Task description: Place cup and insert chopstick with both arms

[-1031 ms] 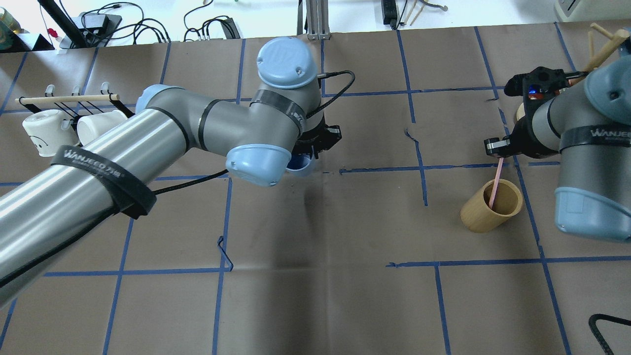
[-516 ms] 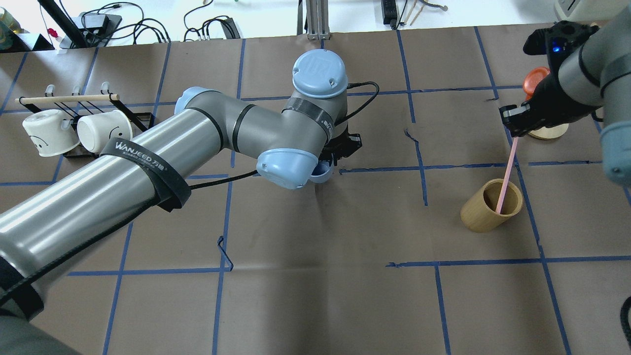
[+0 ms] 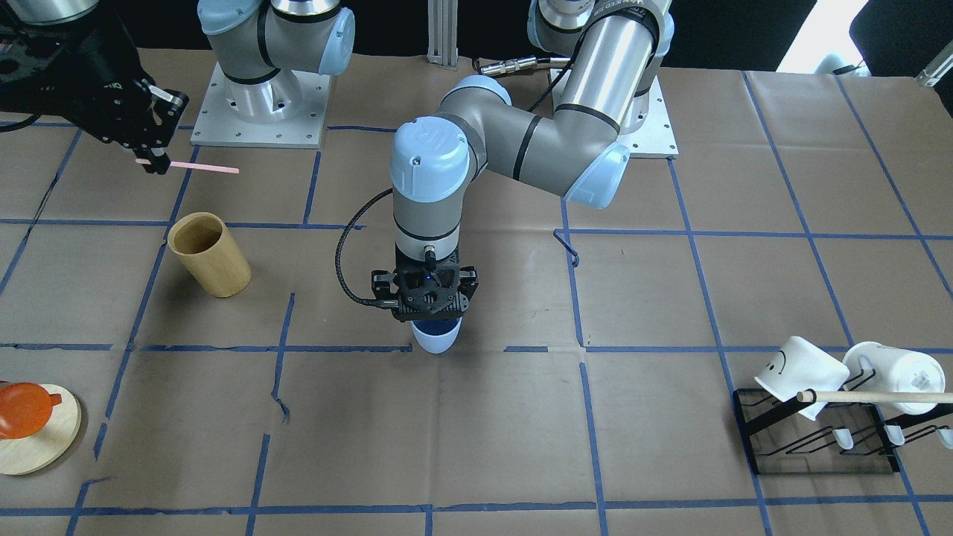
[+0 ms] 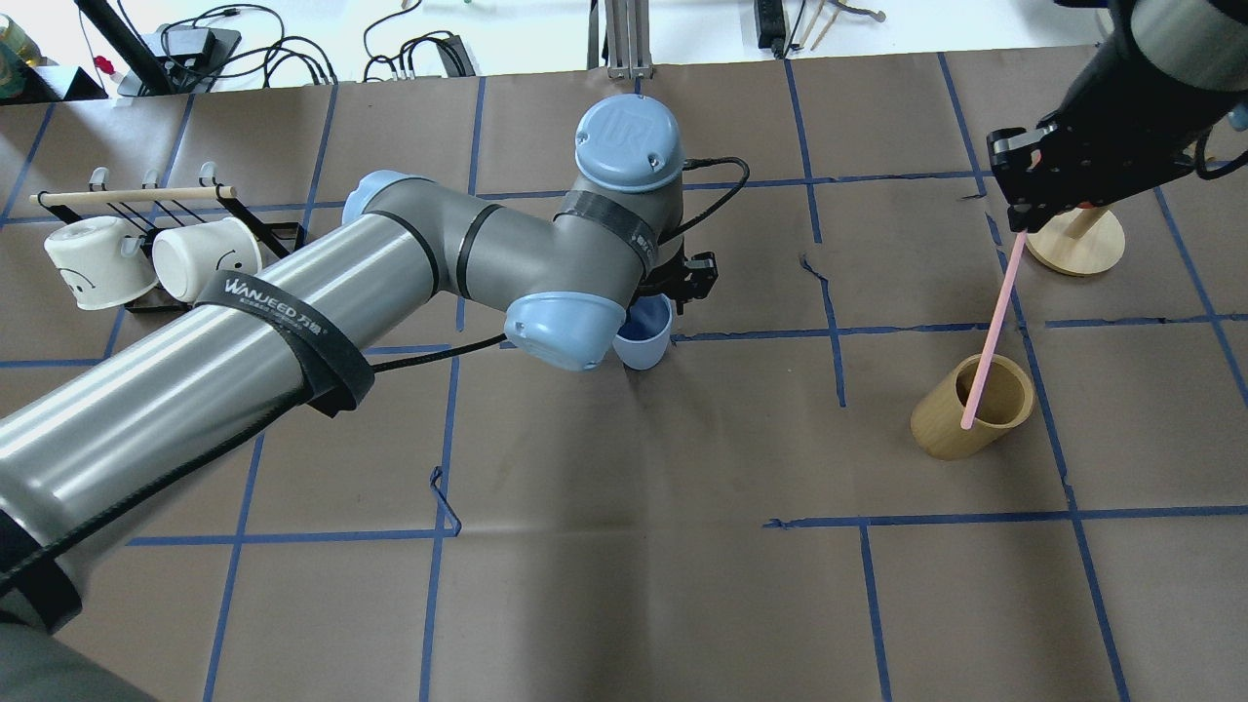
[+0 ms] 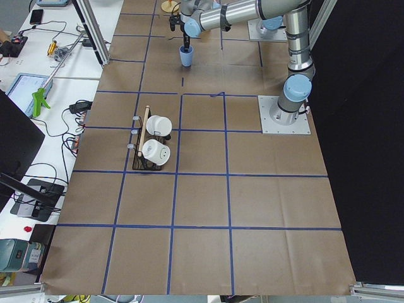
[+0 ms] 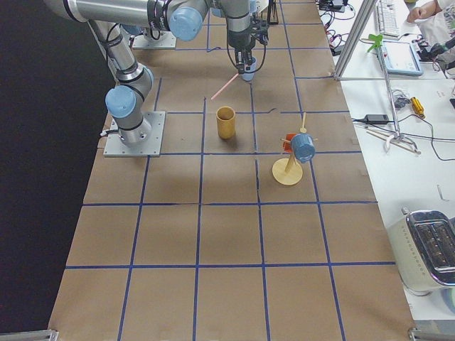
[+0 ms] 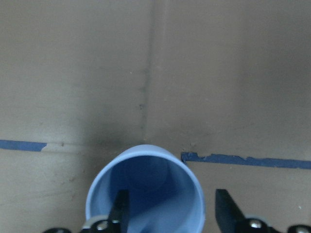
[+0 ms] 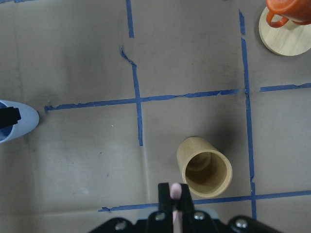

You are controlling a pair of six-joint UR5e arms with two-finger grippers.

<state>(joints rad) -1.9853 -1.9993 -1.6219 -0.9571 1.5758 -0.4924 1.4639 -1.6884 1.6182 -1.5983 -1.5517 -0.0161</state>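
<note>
The light-blue cup (image 4: 645, 341) stands upright on the brown paper at the table's centre; it also shows in the front view (image 3: 435, 336) and the left wrist view (image 7: 146, 189). My left gripper (image 7: 172, 208) is open. One finger is inside the cup and the other is outside its rim, with gaps to the wall. My right gripper (image 4: 1019, 210) is shut on the top end of the pink chopstick (image 4: 990, 331). It holds the chopstick high, clear above the tan wooden cylinder (image 4: 941, 429). In the right wrist view the chopstick (image 8: 176, 194) sits between the jaws, just short of the cylinder (image 8: 204, 167).
A black rack with two white mugs (image 4: 146, 258) and a wooden dowel stands at the left. A round wooden stand (image 4: 1077, 244) with an orange cup (image 3: 26, 406) stands beyond the cylinder. Blue tape lines cross the paper.
My left arm brought the cup right and set it upright on the table. My right gripper rose and moved back, drawing the chopstick up out of the wooden cylinder.
</note>
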